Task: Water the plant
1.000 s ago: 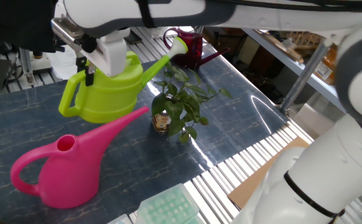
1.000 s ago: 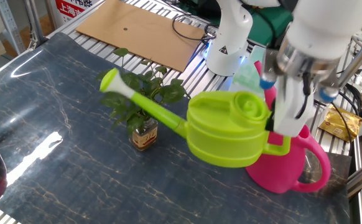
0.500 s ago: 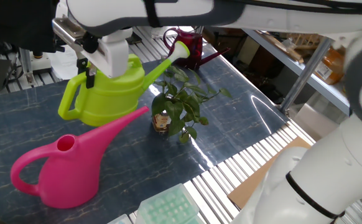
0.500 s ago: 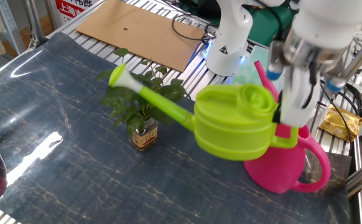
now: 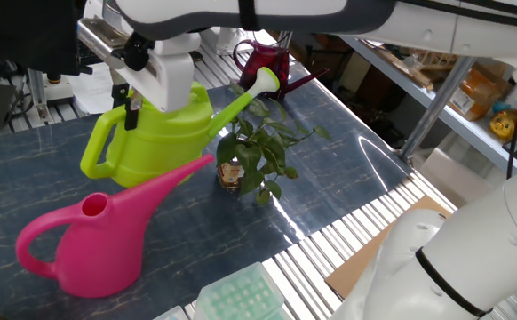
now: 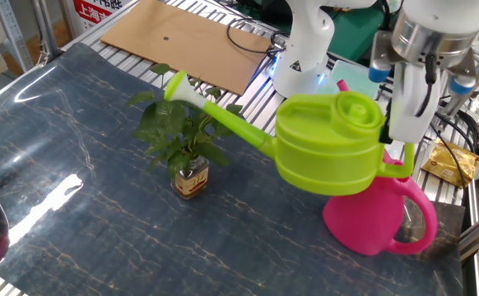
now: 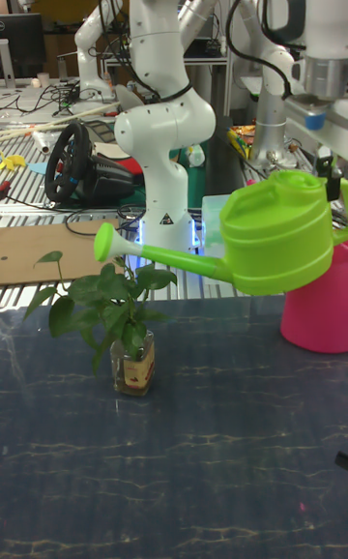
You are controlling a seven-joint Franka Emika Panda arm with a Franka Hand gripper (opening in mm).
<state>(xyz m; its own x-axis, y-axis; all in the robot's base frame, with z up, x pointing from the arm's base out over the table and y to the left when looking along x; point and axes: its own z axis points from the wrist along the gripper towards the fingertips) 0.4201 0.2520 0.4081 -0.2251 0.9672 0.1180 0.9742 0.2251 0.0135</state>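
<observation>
My gripper (image 5: 143, 105) is shut on the handle of a lime-green watering can (image 5: 156, 138) and holds it in the air, roughly level. Its long spout ends in a pale rose (image 5: 266, 82) just above the leaves of the plant (image 5: 257, 142). This plant is a small green sprig in a brown labelled jar (image 5: 231, 172) on the dark mat. From the other side, the can (image 6: 330, 156) hangs from the gripper (image 6: 400, 131), and its spout tip (image 6: 176, 85) is over the plant (image 6: 178, 136). In the tall view the spout tip (image 7: 104, 245) sits above the plant (image 7: 101, 312).
A pink watering can (image 5: 90, 240) stands close to the green can, partly under it, also seen as the pink can (image 6: 379, 218). A dark red can (image 5: 267, 62) stands at the mat's far edge. A cardboard sheet (image 6: 174, 37) lies beyond the mat. A green tray (image 5: 241, 298) sits near the front.
The gripper has lifted the green can and carried it back toward the pink can. The spout tip has risen and shifted over the plant's top. The plant has not moved.
</observation>
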